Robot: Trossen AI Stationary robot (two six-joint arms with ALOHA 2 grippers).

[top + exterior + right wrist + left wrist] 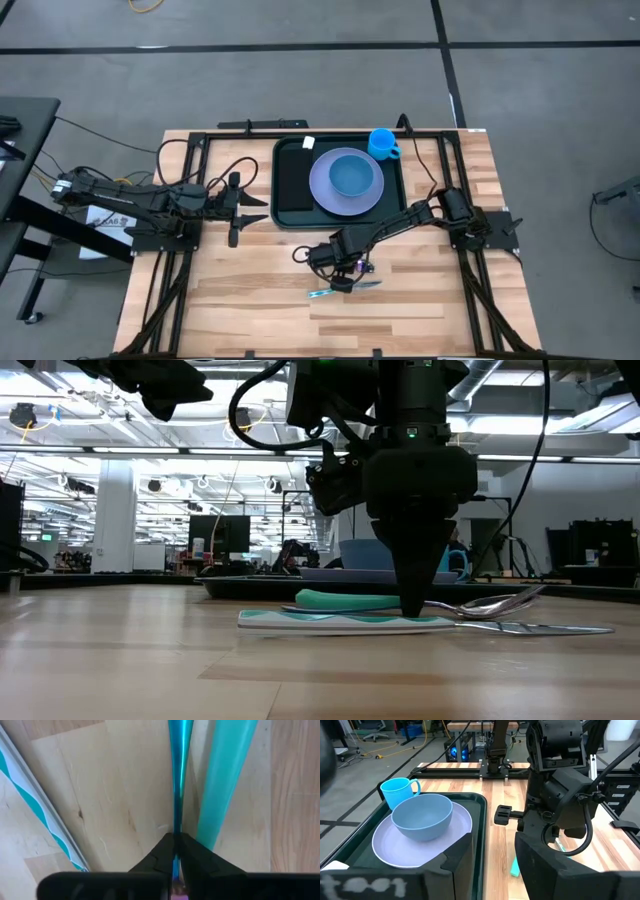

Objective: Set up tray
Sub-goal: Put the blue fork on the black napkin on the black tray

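Observation:
The dark green tray (290, 185) lies at the table's far middle and carries a lavender plate (322, 190) with a blue bowl (350, 176); a blue cup (383, 143) stands at its far right corner. Several utensils (345, 290) lie on the wood nearer than the tray: a teal-handled one (350, 600), a striped-handled one (340, 622) and a thin shiny teal one (179, 780). My right gripper (347, 272) stands over them, pointing down, shut on the thin teal utensil. My left gripper (236, 206) waits open, left of the tray. My right gripper pinches the thin shiny teal utensil by its narrow shaft (177, 827) between its two fingers (192, 852). The fingers come from above, pointing down, and lie across the shaft. The utensil still lies along the table beside the wider teal handle (225, 785).
A striped white-and-teal handle (40, 805) lies close beside the held shaft. Spoon and fork heads (500, 603) point toward the table's right. A small white tag (308, 143) sits at the tray's far left. Black frame rails (180, 260) run along both table sides.

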